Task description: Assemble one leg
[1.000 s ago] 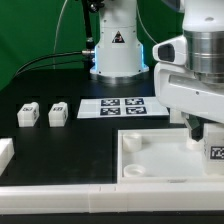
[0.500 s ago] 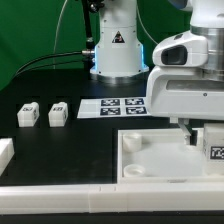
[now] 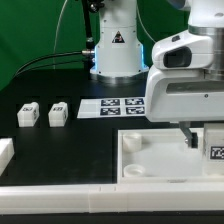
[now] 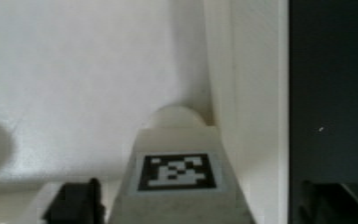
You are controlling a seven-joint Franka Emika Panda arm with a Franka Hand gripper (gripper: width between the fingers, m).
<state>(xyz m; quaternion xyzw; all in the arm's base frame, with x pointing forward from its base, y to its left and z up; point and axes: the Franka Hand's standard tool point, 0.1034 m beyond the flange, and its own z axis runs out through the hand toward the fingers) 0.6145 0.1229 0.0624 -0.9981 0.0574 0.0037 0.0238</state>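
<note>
A white leg [image 3: 216, 152] with a square tag stands on the large white panel [image 3: 160, 165] at the exterior view's right edge. My gripper [image 3: 205, 140] hangs right over it. In the wrist view the leg [image 4: 179, 160] lies between my two dark fingers [image 4: 78, 203], with a gap on each side, so the gripper [image 4: 202, 208] is open around it. Two more legs [image 3: 28, 114] [image 3: 57, 114] lie on the black table at the exterior view's left. The arm hides part of the panel.
The marker board [image 3: 120, 107] lies behind the panel, in front of the robot base [image 3: 115, 50]. A white part [image 3: 5, 152] sits at the exterior view's left edge. A long white rail [image 3: 60, 205] runs along the front.
The gripper has turned over the leg on the panel. It has barely moved in the last half second.
</note>
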